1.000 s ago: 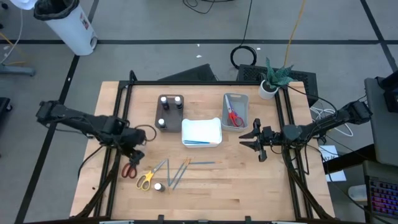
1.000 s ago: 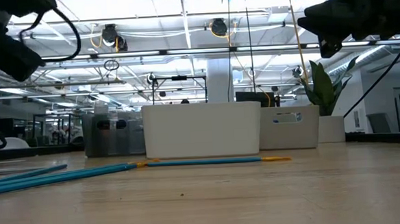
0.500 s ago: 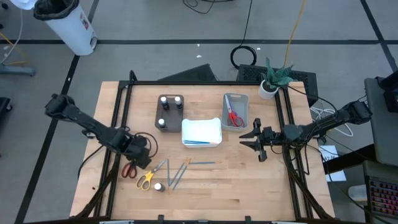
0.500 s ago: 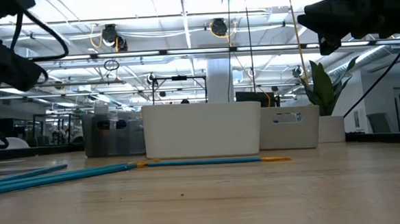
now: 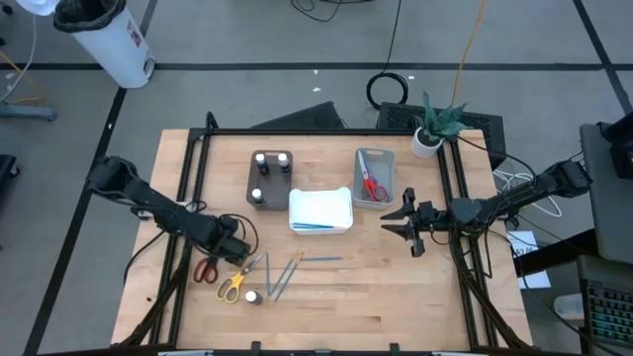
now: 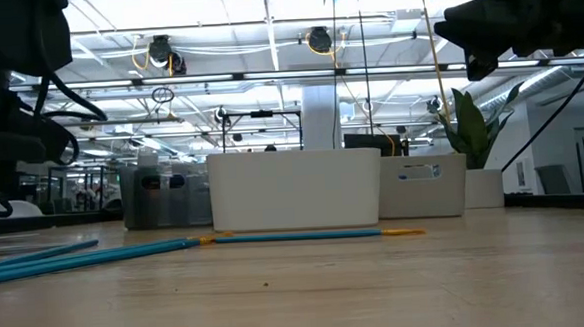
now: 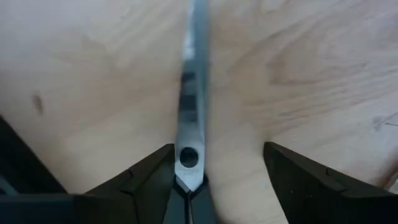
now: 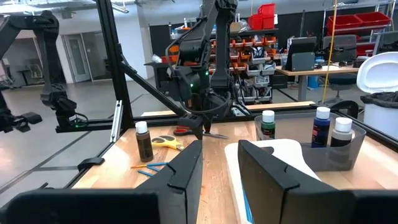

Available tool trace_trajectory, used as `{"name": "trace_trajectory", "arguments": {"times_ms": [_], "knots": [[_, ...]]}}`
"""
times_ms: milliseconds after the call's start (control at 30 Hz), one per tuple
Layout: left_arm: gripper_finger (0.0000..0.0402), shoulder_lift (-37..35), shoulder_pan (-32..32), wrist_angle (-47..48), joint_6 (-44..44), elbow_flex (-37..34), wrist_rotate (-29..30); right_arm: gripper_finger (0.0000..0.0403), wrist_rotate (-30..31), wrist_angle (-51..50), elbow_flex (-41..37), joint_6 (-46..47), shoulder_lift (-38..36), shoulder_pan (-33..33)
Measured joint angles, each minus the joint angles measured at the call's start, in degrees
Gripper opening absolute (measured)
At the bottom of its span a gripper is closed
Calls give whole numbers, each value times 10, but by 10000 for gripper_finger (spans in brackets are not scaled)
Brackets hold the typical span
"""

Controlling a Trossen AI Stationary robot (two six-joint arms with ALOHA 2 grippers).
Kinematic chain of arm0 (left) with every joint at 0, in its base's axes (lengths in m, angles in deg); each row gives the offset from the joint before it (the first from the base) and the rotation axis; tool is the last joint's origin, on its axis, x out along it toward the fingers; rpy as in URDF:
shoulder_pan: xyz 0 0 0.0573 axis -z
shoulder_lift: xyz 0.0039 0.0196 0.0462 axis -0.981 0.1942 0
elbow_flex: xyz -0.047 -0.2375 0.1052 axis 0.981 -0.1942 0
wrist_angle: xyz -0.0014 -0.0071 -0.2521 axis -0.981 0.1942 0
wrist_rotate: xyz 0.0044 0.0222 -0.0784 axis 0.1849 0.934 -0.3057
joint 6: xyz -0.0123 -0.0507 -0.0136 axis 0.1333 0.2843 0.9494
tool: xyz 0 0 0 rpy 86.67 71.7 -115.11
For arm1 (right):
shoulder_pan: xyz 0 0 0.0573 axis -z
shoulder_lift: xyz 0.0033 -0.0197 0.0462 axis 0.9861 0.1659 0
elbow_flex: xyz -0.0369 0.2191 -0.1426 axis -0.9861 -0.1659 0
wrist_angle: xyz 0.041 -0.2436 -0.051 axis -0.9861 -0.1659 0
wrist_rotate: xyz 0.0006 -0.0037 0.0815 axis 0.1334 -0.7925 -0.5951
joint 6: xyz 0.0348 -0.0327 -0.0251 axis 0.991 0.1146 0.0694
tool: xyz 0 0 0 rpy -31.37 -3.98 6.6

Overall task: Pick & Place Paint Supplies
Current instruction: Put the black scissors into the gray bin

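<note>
Left gripper (image 5: 240,256) lower left, jaws open astride red scissors (image 5: 206,270) blade, yellow scissors (image 5: 230,286) and brushes (image 5: 287,272) beside — right gripper (image 5: 399,222) idle, part-open, empty.

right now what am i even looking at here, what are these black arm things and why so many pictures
Two robot arms work at a wooden table, filmed by four cameras: one overhead, one at table level, one on each wrist. The left gripper is low over the red-handled scissors, its fingers straddling the blades, not shut on them. The right gripper waits above bare table, holding nothing. Loose on the table: yellow-handled scissors, thin brushes and one paint bottle. A brown tray holds three bottles, a grey tray holds another pair of scissors, and a white tray sits between them.
</note>
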Motion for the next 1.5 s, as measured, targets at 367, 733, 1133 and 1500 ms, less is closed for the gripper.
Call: {"name": "trace_trajectory", "arguments": {"times_ms": [367,733,1133,1500], "knots": [[145,2,1,-8,-21,0,-23,93,0,0,0,4,0,0],[14,2,-7,-35,-77,-1,28,93,0,0,0,2,0,0],[1,-1,-48,-48,-158,1,74,93,0,5,0,3,0,0],[2,-2,-96,-37,-259,43,103,93,0,4,0,4,0,0]]}}
